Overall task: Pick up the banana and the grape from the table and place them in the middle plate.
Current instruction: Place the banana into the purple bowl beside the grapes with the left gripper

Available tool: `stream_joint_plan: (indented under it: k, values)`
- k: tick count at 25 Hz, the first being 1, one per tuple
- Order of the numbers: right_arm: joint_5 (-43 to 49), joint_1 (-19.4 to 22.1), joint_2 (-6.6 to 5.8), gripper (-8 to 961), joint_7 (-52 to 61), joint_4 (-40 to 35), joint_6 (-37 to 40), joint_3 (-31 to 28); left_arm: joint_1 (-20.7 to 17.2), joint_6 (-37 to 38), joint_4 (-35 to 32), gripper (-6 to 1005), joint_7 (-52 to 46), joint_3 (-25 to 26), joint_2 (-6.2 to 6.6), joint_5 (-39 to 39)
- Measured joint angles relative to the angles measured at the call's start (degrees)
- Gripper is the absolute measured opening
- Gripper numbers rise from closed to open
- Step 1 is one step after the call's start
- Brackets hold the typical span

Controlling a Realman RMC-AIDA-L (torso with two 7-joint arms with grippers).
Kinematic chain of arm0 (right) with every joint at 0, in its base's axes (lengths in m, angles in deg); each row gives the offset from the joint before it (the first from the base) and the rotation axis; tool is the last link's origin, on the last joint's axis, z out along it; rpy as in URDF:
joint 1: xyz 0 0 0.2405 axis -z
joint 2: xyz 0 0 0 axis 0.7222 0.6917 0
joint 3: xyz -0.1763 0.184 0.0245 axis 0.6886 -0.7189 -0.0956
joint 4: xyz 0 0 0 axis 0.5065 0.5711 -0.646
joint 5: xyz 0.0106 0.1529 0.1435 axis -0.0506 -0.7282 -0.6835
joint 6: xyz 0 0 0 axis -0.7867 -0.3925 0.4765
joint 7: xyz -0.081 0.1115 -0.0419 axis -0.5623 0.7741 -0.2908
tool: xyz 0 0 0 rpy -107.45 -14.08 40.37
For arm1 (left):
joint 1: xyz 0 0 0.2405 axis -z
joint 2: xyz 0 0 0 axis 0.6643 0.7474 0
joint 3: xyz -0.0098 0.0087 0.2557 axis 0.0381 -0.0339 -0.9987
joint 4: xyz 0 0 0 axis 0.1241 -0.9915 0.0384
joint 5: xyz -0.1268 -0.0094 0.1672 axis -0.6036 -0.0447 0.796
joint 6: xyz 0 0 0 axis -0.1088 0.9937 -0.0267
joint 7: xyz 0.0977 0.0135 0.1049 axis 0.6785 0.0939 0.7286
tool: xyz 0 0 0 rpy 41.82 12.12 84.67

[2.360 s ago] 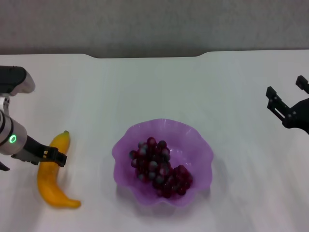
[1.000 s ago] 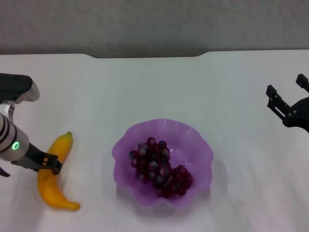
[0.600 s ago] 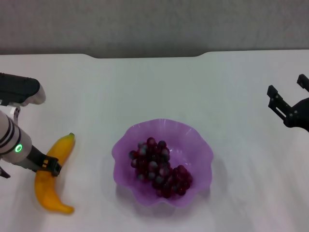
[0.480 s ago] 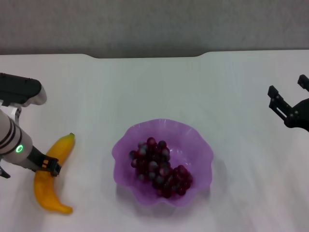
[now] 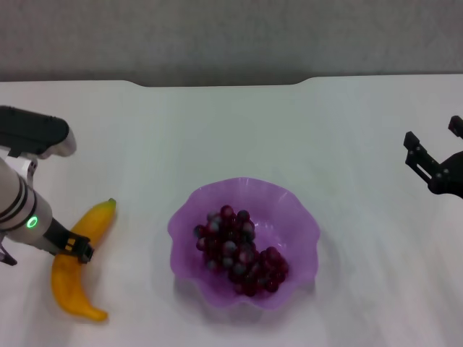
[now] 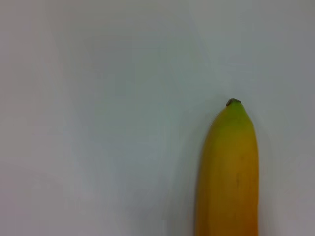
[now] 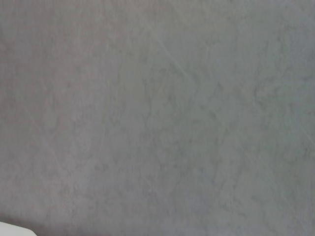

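The yellow banana lies on the white table at the left, its green tip toward the back. My left gripper sits across the banana's middle and is shut on it. The left wrist view shows the banana tip end resting on the table. The dark red grape bunch lies inside the purple scalloped middle plate at the centre front. My right gripper hovers open at the far right, well away from the plate.
A grey wall runs behind the table's back edge. The right wrist view shows only that grey wall.
My left arm has turned and shifted slightly, and the banana has rotated with it, the tip swinging toward the plate and the lower end toward the left. The right gripper has drifted slightly right.
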Motion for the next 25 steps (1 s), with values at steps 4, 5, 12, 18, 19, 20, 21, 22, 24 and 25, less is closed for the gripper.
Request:
stream_joint_plan:
  k: [4,5,12,18,19,20,21,22,24,25]
  values:
    - [0.0,0.05,0.0,744,0.0,0.0,0.06,0.0,-4.68,3.3,-12.51,496,-2.57,-4.27,-0.05,-0.01]
    - [0.0,0.05,0.0,744,0.0,0.0,0.06,0.01,-5.79,4.06,-15.96,496,-3.03,-4.77,-0.01,0.01]
    - [0.0,0.13,0.0,735,0.0,0.0,0.07,0.04,-10.56,6.22,-30.5,497,-3.11,-4.58,0.04,0.59]
    - [1.09,0.13,0.0,713,0.03,0.1,0.57,0.12,-13.6,5.58,-39.07,497,0.04,-2.04,-0.02,-0.85]
    - [1.61,0.13,0.0,715,0.09,0.21,0.57,0.13,-14.07,5.55,-40.07,497,0.65,-1.81,-0.02,-1.65]
    - [1.96,0.12,0.0,717,0.18,0.32,0.57,0.13,-14.5,5.53,-40.98,497,1.58,-1.49,0.01,-2.96]
    - [2.26,0.12,0.0,719,0.28,0.42,0.57,0.13,-14.86,5.51,-41.74,497,2.5,-1.1,0.05,-4.27]
    - [2.35,0.12,0.0,722,0.34,0.48,0.57,0.13,-15.46,5.6,-42.97,497,4.82,-0.4,0.1,-7.23]
    - [2.39,0.11,0.0,726,0.41,0.54,0.57,0.13,-16.11,5.88,-44.29,497,6.97,-0.05,0.1,-10.05]
    - [2.39,0.12,0.0,729,0.45,0.54,0.57,0.13,-16.33,6.11,-44.76,497,7.84,0.01,0.12,-11.21]
